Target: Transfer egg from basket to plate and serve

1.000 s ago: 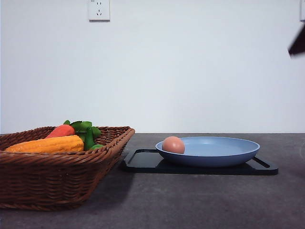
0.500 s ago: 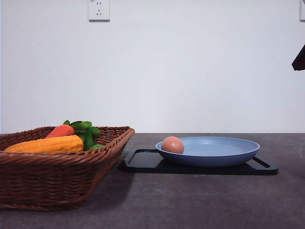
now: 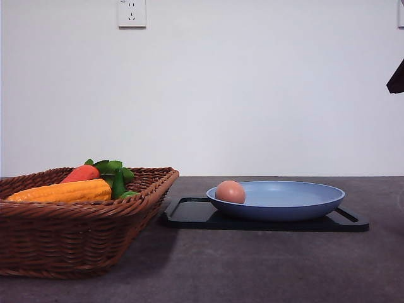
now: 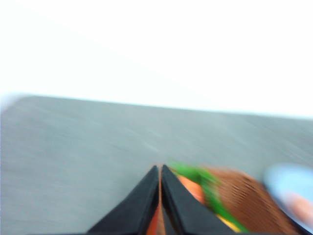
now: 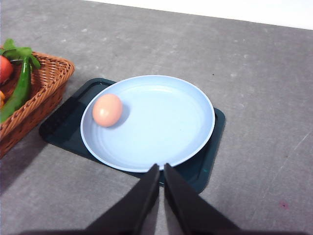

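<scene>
One egg [image 5: 107, 110] lies in the plate [image 5: 161, 142], against its left inner slope, so the transfer out of the basket [image 3: 76, 221] looks done and serving is what remains. In the right wrist view the plate sits just ahead of the right gripper [image 5: 161, 169], whose jaws are pressed together on nothing, their tips over the plate's near rim and the edge of the black tray [image 5: 208, 166] beneath it. The egg is to the left of that gripper's line and farther off, its long axis tilted slightly from upright in this view. Of the two arms I judge the right one nearer to the plate, since it looks down on it at a slant; the left gripper [image 4: 160, 169], also closed with nothing between its tips, hangs over the basket side, with the plate and egg blurred off to its right.

By count: one egg, one plate, one tray, one basket. In the basket sit one carrot [image 3: 80, 173], one corn cob [image 3: 63, 190] and some green leaves or pods [image 3: 117, 177] whose number I cannot tell. A serving move would turn on gripping the plate or tray by the near edge without tipping it, as the egg could roll.
</scene>
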`<state>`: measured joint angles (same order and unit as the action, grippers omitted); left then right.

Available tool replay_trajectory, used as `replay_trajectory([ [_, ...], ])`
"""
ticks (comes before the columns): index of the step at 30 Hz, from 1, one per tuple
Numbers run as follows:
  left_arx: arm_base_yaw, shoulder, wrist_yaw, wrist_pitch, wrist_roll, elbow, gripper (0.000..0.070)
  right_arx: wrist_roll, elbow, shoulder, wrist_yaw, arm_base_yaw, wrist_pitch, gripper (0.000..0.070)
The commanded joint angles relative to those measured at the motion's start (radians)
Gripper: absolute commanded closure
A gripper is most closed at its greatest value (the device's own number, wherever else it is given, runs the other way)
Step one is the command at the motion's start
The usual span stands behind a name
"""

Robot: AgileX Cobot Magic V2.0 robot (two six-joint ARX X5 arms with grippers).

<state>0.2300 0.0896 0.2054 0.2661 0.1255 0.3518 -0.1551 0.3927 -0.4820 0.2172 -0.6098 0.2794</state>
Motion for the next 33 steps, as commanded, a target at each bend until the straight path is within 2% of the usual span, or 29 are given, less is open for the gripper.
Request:
replay_trajectory([
  [1, -0.052, -0.017, -0.022, -0.037, -0.028, -0.035, 0.07, -0.013, 0.009, -0.004, 0.005, -0.009, -0.01, 0.07],
  [5, -0.149, -0.05, -0.094, -0.08, -0.028, -0.127, 0.07, -0.013, 0.009, -0.004, 0.011, -0.009, -0.01, 0.07],
  [10, -0.204, -0.072, -0.162, -0.074, -0.027, -0.216, 0.07, -0.013, 0.009, -0.004, 0.02, -0.009, -0.01, 0.07],
  [18, -0.213, -0.087, -0.206, -0.066, -0.024, -0.31, 0.07, -0.013, 0.009, -0.004, 0.02, -0.009, -0.01, 0.07],
  [23, -0.213, -0.086, -0.253, -0.019, -0.005, -0.324, 0.07, -0.013, 0.009, -0.004, 0.02, -0.009, -0.01, 0.07],
  [33, -0.213, -0.086, -0.256, -0.02, 0.006, -0.324, 0.07, -0.013, 0.009, -0.004, 0.02, -0.009, -0.01, 0.07],
])
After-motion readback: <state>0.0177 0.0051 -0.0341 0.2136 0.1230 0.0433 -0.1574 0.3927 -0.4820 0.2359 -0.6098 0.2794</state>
